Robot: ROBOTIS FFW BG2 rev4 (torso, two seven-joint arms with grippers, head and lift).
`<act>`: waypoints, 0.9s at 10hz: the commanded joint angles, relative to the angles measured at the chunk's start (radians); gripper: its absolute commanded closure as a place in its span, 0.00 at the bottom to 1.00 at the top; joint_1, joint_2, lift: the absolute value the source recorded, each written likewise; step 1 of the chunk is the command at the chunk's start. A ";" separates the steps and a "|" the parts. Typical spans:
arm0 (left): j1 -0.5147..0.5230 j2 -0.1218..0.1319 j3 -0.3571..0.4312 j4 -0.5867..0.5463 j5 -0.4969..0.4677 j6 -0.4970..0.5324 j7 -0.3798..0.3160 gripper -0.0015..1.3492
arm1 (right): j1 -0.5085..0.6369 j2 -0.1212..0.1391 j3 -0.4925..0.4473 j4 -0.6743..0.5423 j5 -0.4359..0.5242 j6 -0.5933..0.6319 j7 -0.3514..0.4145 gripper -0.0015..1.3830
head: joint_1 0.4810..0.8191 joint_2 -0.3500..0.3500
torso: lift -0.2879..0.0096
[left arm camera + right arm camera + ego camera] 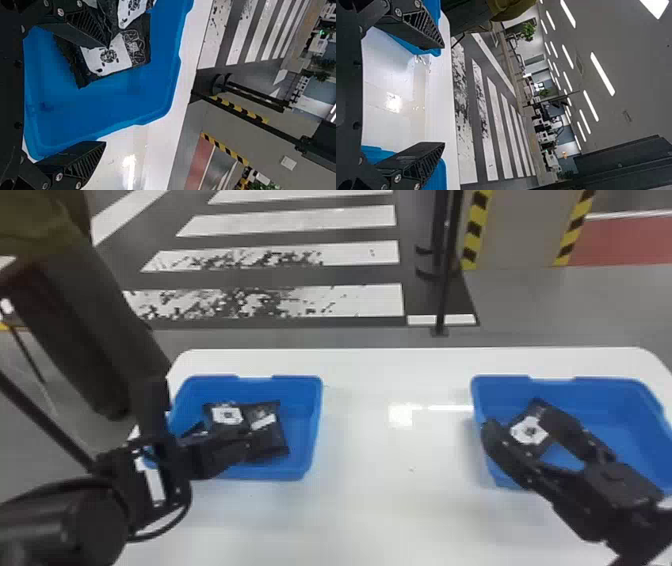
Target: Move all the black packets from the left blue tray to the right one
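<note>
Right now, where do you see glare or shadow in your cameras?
Head view: a bright glare patch on the white table between the left blue tray and right blue tray, with soft shadow beside the right one. Left wrist view: glare on the table. Right wrist view: table glare too, plus bright ceiling lights.

The left gripper (222, 442) hides bits of the black packets (267, 435). The right gripper (518, 423) covers part of another packet (529, 436).
</note>
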 commanded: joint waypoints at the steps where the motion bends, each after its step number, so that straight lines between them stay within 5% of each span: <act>1: -0.030 -0.017 -0.007 0.000 -0.017 0.062 0.030 0.13 | 0.011 -0.001 0.000 0.002 -0.029 0.029 0.003 0.11 | 0.63 0.72 | 0.50; 6: -0.084 -0.034 -0.036 -0.025 -0.084 0.197 0.151 0.13 | 0.023 -0.009 0.000 0.014 -0.092 0.078 0.007 0.11 | 0.63 0.75 | 0.50; 9: -0.175 -0.028 -0.048 0.071 -0.108 0.237 0.171 0.13 | 0.016 -0.009 0.000 0.029 -0.116 0.090 0.013 0.11 | 0.63 0.78 | 0.50</act>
